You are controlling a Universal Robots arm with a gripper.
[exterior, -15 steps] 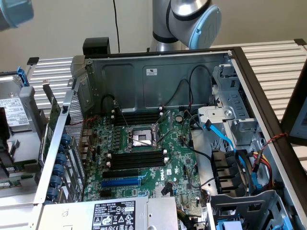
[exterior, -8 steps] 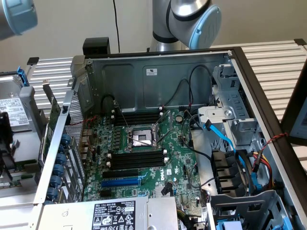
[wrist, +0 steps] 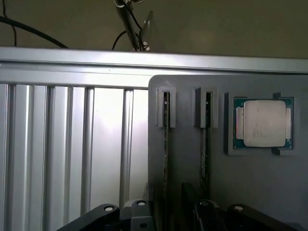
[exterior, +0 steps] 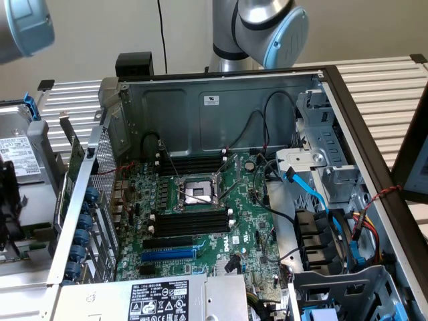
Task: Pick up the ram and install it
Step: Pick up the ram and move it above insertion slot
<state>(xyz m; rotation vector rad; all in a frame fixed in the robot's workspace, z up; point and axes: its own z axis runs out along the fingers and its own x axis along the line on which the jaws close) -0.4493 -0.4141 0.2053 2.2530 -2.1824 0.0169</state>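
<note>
Exterior view, computer case [exterior: 221, 107]: lies open on the slatted table [exterior: 381, 80], with the motherboard [exterior: 227, 234] facing up.
Exterior view, memory slots [exterior: 190, 224]: long black banks on either side of the CPU socket [exterior: 198, 194]. All look empty, with no green stick seated in any of them.
Exterior view, blue expansion slot [exterior: 170, 255]: just beside the nearer bank, also empty.
Exterior view, arm [exterior: 264, 27]: its joints rise behind the case, and no part of it reaches down into the case.
Wrist view, holder [wrist: 260, 187]: a grey tray on the table, with upright slots and a recess that carries a processor chip [wrist: 263, 123].
Wrist view, ram [wrist: 166, 154]: seen edge-on, standing in one slot of the holder. A second stick [wrist: 207, 149] stands in the slot beside it, apart from it.
Wrist view, gripper [wrist: 172, 214]: hovers near the holder, roughly in line with the ram. The jaws are spread wide with the stick between them and are clear of it.
Progress: by my reading the pick-up is not yet made. The ram sits untouched in the holder, so both the grasp and the seating in a black slot are left.
What each view adds: the exterior view tells how the board's slots stand. The wrist view tells where the ram is and how the jaws stand.
</note>
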